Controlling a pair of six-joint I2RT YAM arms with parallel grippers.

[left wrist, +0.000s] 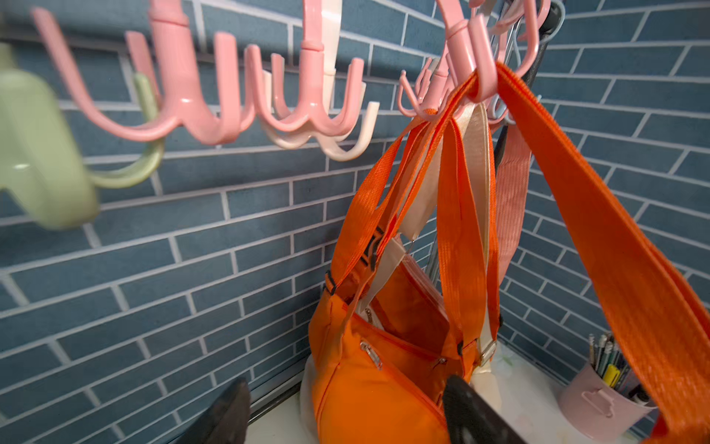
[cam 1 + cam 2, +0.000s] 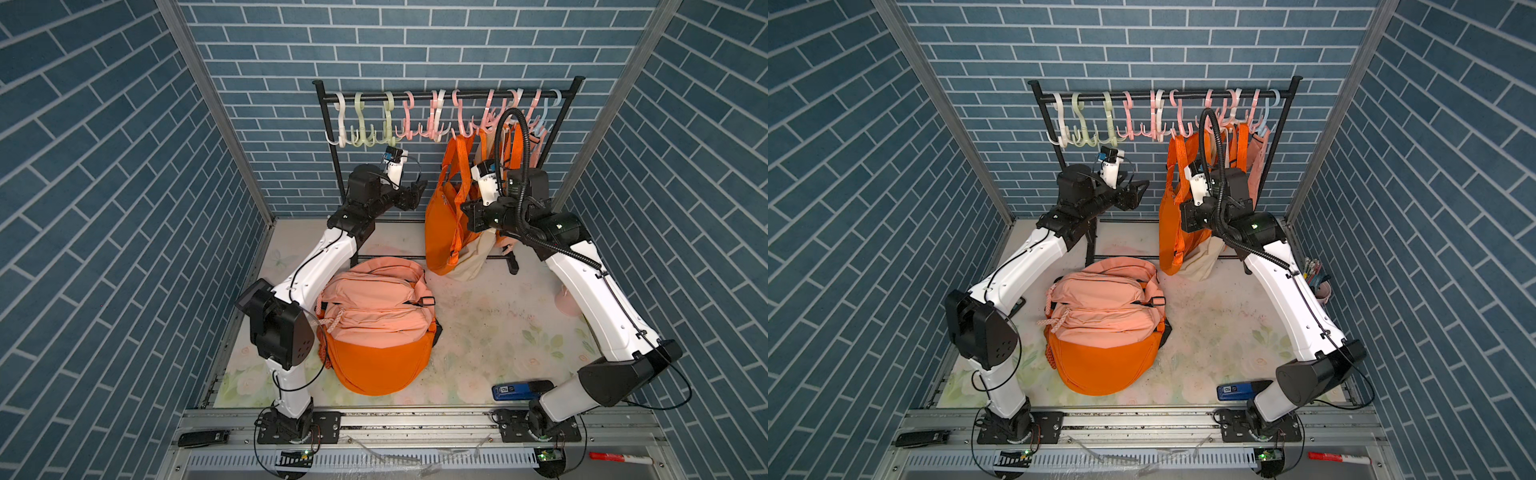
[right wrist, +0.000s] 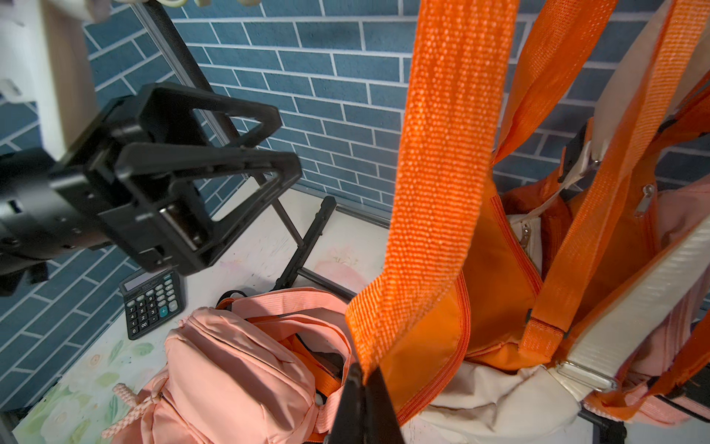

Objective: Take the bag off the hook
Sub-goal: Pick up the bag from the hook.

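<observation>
Rack (image 2: 374, 96) is standing along the desk's rear edge. Left gripper (image 3: 286, 140) is hovering below the empty hooks left of the rail's middle, jaws standing apart and holding nothing. Pink-and-orange backpack (image 2: 374, 316) is lying on the desk, nearer its left edge. Orange bag (image 2: 442, 224) is hanging toward the rail's right end, its strap (image 3: 434, 192) looping over a pink hook (image 1: 486, 57). Right gripper (image 3: 363, 388) is pinching that strap, fingertips fully closed on the webbing.
</observation>
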